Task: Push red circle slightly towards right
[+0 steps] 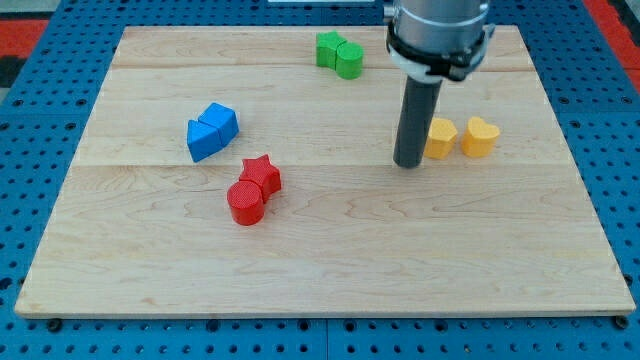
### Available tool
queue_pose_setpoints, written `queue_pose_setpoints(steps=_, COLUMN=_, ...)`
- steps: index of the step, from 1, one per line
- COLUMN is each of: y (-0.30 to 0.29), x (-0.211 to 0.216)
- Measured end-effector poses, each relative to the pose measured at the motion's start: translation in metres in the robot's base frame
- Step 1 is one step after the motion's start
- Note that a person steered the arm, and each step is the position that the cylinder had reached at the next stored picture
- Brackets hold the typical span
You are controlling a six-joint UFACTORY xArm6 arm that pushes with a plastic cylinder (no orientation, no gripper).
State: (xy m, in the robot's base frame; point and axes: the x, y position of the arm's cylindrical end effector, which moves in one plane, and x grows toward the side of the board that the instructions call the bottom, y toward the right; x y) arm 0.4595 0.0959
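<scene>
The wooden board [330, 270] carries no readable writing. My tip [407, 163], a bare rod grasping nothing, rests just left of the yellow blocks [440, 138], well right of the red circle [245, 203]. The red star [262, 175] touches that circle's upper right.

No readable text, labels or numbers anywhere

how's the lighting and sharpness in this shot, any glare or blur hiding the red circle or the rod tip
Camera view: light is even and soft, with only faint short shadows under the blocks; no glare on the wooden board. The red circle and my tip are both sharp and unobstructed, the tip far to the view's right of the circle, beside the yellow blocks.
</scene>
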Motion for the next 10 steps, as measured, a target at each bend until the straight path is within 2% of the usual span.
queue_pose_setpoints(steps=1, y=-0.004, x=0.044)
queue_pose_setpoints(steps=2, y=-0.043, x=0.072)
queue_pose_setpoints(steps=4, y=-0.185, x=0.085)
queue_pose_setpoints(steps=5, y=-0.226, x=0.08)
queue_pose_setpoints(steps=7, y=-0.212, x=0.051)
queue_pose_setpoints(steps=10, y=-0.089, x=0.053)
